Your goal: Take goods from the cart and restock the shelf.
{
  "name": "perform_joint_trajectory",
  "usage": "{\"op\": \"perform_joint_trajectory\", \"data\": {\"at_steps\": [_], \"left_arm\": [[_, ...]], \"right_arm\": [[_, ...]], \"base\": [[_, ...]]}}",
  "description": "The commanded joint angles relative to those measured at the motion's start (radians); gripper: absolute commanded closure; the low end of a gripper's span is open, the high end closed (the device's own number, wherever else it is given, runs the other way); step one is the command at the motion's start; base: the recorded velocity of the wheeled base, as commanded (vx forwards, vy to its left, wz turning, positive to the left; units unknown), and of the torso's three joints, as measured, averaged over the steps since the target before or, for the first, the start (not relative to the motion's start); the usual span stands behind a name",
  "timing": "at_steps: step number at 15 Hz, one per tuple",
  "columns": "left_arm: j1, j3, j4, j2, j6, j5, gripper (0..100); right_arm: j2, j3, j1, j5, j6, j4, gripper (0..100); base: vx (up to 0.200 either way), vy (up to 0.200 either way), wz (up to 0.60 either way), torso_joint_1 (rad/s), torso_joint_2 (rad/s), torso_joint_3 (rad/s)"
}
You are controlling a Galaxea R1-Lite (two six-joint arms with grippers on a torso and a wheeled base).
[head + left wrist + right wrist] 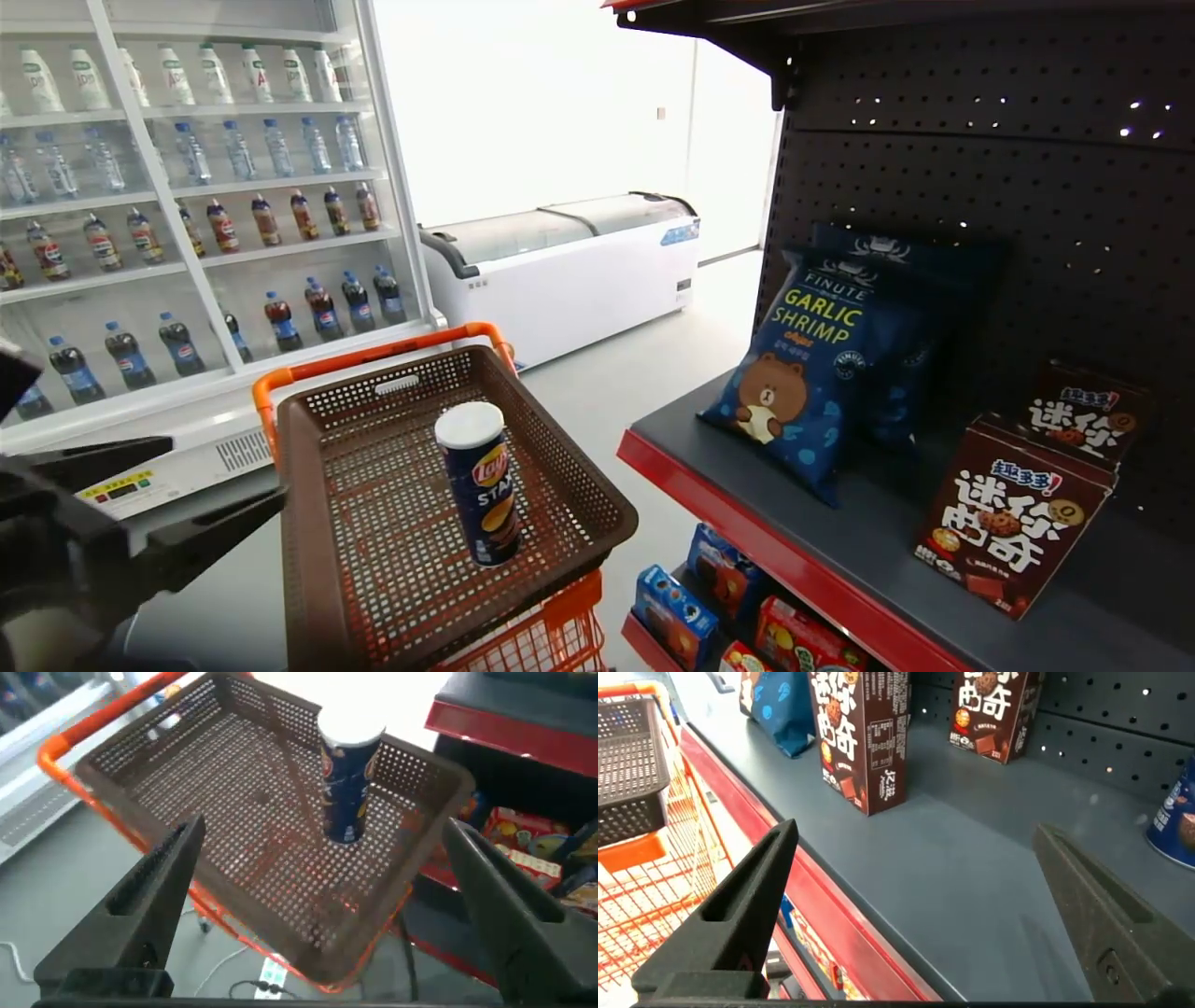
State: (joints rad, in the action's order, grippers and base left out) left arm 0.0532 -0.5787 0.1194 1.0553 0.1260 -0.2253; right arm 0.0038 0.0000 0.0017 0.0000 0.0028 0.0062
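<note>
While the brown basket (297, 485) rides on top of the orange cart (541, 644), the head view shows a single item inside it: a tall chips can (481, 485), dark blue with a white lid, standing upright near the basket's middle with bare mesh all round. To the cart's right, the shelf (840, 551) has a red front edge and carries blue snack bags (808, 373) leaning at the back and two brown cookie boxes (1013, 518), with open board before them. The left gripper (224, 471) hangs just left of the basket's near corner. From the left wrist view, its fingers (159, 891) are spread wide and empty, the can upright in the basket beyond them. From the right wrist view, the right gripper (915, 829) hovers over bare shelf board — fingers wide apart, holding nothing — near one cookie box, with a blue can (1174, 821) farther along.
</note>
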Motion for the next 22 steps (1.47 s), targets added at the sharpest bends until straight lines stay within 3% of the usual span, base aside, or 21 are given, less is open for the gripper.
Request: {"op": "perform_joint_trajectory", "data": {"at_steps": [1, 3, 5, 12, 16, 18, 20, 22], "left_arm": [[0.002, -0.030, 0.175, 0.333, 0.006, -0.065, 0], [0.007, -0.024, 0.244, 0.425, 0.009, -0.088, 0], [0.030, -0.009, 0.332, 0.519, 0.035, -0.101, 0], [0.125, 0.042, 0.565, 0.736, 0.035, -0.097, 0], [0.137, 0.030, 0.654, 0.876, 0.049, -0.020, 0], [0.140, 0.028, 0.691, 0.905, 0.049, -0.020, 0], [0.151, 0.013, 0.815, 1.000, 0.049, -0.019, 0], [0.151, -0.020, 0.826, 1.040, 0.049, -0.012, 0]], "right_arm": [[0.001, 0.000, 0.000, 0.000, 0.000, 0.000, 0], [0.001, 0.000, 0.000, 0.000, 0.000, 0.000, 0], [0.001, 0.000, 0.000, 0.000, 0.000, 0.000, 0], [0.001, 0.000, 0.000, 0.000, 0.000, 0.000, 0], [0.001, 0.000, 0.000, 0.000, 0.000, 0.000, 0], [0.001, 0.000, 0.000, 0.000, 0.000, 0.000, 0], [0.001, 0.000, 0.000, 0.000, 0.000, 0.000, 0], [0.001, 0.000, 0.000, 0.000, 0.000, 0.000, 0]], "base": [[0.000, 0.000, 0.00, 0.000, 0.00, 0.000], [0.000, 0.000, 0.00, 0.000, 0.00, 0.000], [0.000, 0.000, 0.00, 0.000, 0.00, 0.000], [0.000, 0.000, 0.00, 0.000, 0.00, 0.000], [0.000, 0.000, 0.00, 0.000, 0.00, 0.000], [0.000, 0.000, 0.00, 0.000, 0.00, 0.000], [0.000, 0.000, 0.00, 0.000, 0.00, 0.000], [0.000, 0.000, 0.00, 0.000, 0.00, 0.000]]}}
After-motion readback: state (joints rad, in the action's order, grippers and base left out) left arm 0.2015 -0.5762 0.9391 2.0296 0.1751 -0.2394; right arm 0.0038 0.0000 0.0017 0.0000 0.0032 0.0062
